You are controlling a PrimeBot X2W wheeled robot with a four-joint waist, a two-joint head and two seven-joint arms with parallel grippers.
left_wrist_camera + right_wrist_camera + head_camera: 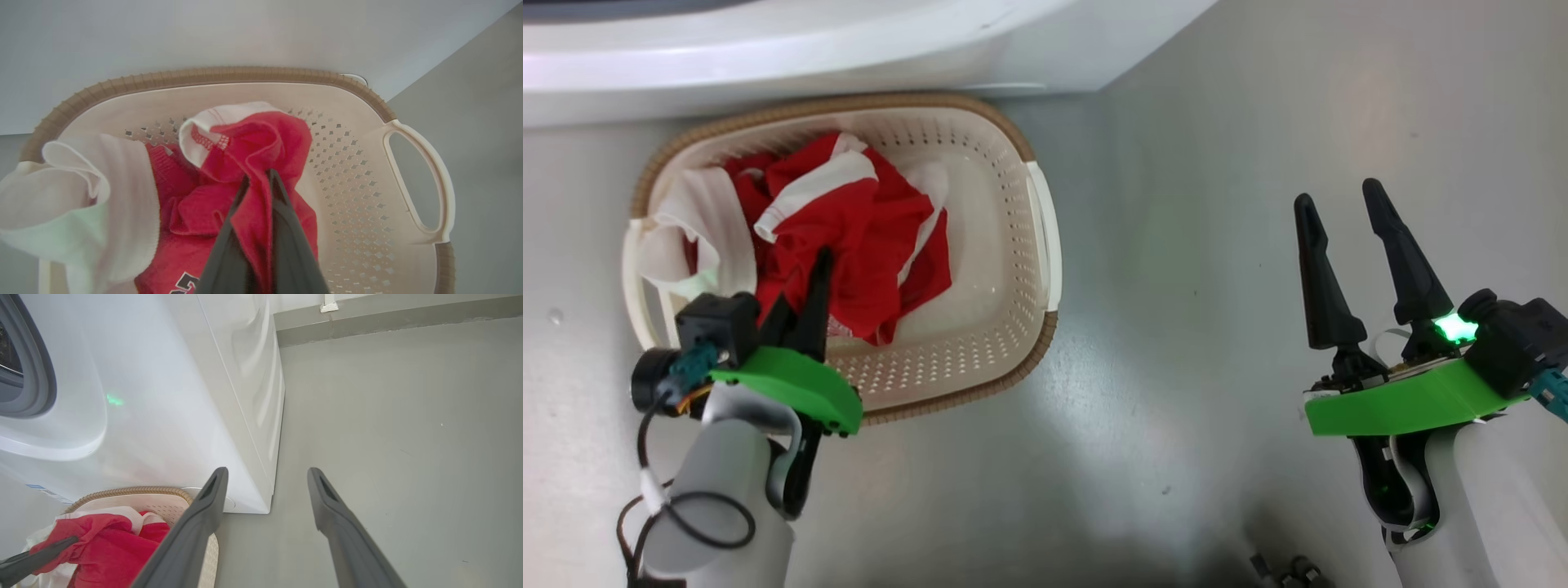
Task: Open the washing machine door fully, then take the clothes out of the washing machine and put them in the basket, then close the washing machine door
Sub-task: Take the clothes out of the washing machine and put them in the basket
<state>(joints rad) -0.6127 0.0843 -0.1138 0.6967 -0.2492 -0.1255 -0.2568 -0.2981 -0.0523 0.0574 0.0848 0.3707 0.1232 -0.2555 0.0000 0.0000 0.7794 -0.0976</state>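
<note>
The cream basket (1001,269) with a brown rim stands on the floor against the white washing machine (768,57). Red and white clothes (849,237) lie heaped in its left half, and white fabric hangs over the left rim. My left gripper (818,265) reaches down into the basket, shut on a fold of red cloth (257,143). The fingertips (276,183) pinch the fold above the pile. My right gripper (1338,194) hovers open over bare floor to the basket's right, holding nothing. The washing machine door is out of view.
The right wrist view shows the machine's front (163,396), part of the grey gasket (39,375) and the machine's right corner beside the basket rim (122,492). Grey floor (388,416) stretches to a wall base at the back.
</note>
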